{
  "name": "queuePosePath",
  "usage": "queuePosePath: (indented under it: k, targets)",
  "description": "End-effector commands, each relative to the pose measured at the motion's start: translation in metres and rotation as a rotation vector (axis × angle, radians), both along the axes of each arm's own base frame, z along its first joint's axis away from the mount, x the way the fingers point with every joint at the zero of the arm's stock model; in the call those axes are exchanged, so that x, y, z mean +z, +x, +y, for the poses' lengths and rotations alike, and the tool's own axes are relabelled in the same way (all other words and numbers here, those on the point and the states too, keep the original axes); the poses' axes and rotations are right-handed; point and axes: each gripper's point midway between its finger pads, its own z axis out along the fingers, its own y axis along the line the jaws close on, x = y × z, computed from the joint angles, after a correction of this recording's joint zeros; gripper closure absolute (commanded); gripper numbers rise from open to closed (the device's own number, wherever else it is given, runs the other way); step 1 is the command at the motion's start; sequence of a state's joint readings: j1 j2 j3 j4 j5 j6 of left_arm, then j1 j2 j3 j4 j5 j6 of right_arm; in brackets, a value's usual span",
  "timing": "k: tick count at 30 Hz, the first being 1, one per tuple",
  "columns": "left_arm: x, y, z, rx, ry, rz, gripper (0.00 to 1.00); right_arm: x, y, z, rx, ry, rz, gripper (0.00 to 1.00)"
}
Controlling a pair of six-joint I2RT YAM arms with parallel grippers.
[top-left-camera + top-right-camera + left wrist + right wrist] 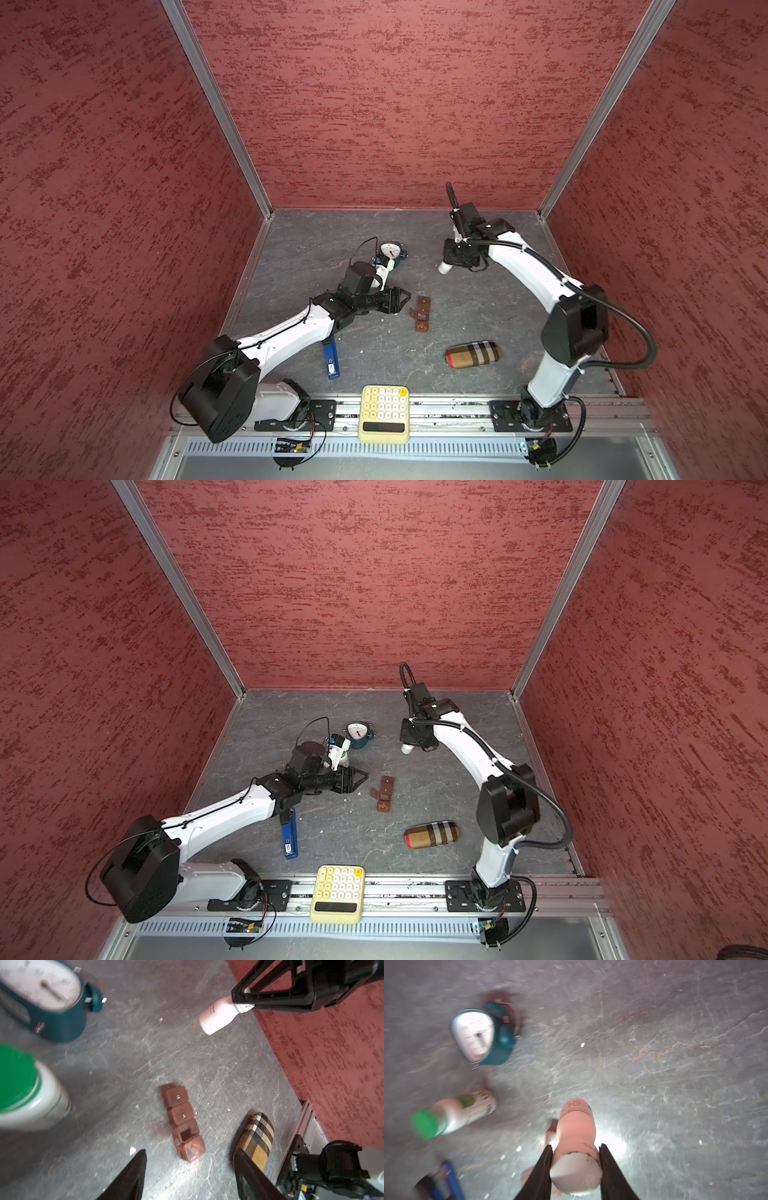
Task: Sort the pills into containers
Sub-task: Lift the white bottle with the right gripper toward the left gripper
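no text legible: print on white bottle [576, 1132] blurred; white marks on containers [182, 1118] unreadable.

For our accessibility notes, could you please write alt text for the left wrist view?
A brown strip of four containers lies on the grey table, just ahead of the left gripper, whose fingers stand open and empty. Beyond it the right gripper holds a white bottle; a green-capped bottle, a teal alarm clock and a plaid case sit around.
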State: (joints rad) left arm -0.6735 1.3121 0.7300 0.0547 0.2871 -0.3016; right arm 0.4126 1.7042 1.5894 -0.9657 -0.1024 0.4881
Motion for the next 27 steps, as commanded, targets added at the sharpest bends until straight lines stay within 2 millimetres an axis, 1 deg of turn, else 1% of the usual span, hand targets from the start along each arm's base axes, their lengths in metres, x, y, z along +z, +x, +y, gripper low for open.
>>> queuePosePath:
  k: [1, 2, 3, 5, 10, 14, 17, 18, 27]
  targets:
    - [0.035, -0.001, -0.023, -0.115, -0.014, -0.401, 0.33, 0.011, -0.025, 0.015, 0.088, 0.12, 0.03, 0.7]
    - [0.037, -0.005, -0.027, -0.144, -0.014, -0.472, 0.33, 0.013, -0.031, 0.016, 0.098, 0.137, 0.032, 0.7]
    - [0.044, -0.007, -0.033, -0.167, -0.034, -0.564, 0.32, 0.017, -0.037, 0.017, 0.107, 0.154, 0.032, 0.7]
    - [0.046, -0.01, -0.039, -0.203, -0.04, -0.67, 0.3, 0.022, -0.047, 0.018, 0.122, 0.18, 0.031, 0.7]
    - [0.042, -0.008, -0.051, -0.25, -0.053, -0.816, 0.27, 0.032, -0.069, 0.021, 0.162, 0.238, 0.048, 0.7]
    - [0.031, -0.01, -0.069, -0.336, -0.067, -0.832, 0.27, 0.034, -0.082, 0.022, 0.187, 0.268, 0.067, 0.7]
    - [0.027, -0.012, -0.078, -0.36, -0.077, -0.839, 0.29, 0.029, -0.087, 0.023, 0.194, 0.276, 0.09, 0.7]
    - [0.026, -0.012, -0.079, -0.364, -0.081, -0.84, 0.3, 0.038, -0.091, 0.022, 0.2, 0.287, 0.068, 0.7]
    - [0.019, -0.012, -0.086, -0.383, -0.086, -0.839, 0.37, 0.039, -0.098, 0.025, 0.22, 0.307, 0.087, 0.71]
